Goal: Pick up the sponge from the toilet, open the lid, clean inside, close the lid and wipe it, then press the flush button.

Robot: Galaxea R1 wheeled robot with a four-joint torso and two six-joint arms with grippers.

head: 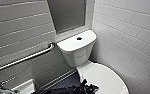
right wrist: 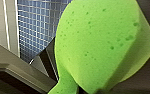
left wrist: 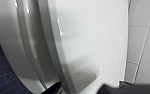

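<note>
At the 7 o'clock edge of the closed lid [head: 104, 77] of the toilet [head: 77, 48], left gripper [head: 89, 87]; its opening cannot be told. Sponge [right wrist: 96, 45] clamped in right gripper [right wrist: 86, 88], over blue-tiled floor [right wrist: 36, 27]. Tank [head: 76, 53] with flush button [head: 79, 38] at 11 o'clock of lid; grab bar [head: 28, 58] at 9 o'clock of tank; tiled wall [head: 131, 32] close at 3 o'clock.

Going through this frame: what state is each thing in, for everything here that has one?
White oval plastic lid: down, closed over the bowl.
Bright green sponge: gripped, pinched at one end.
Right claw: shut on the sponge.
Left claw: open, at the lid's rim.
White rectangular tank cover: in place.
Round dark flush button: untouched.
</note>
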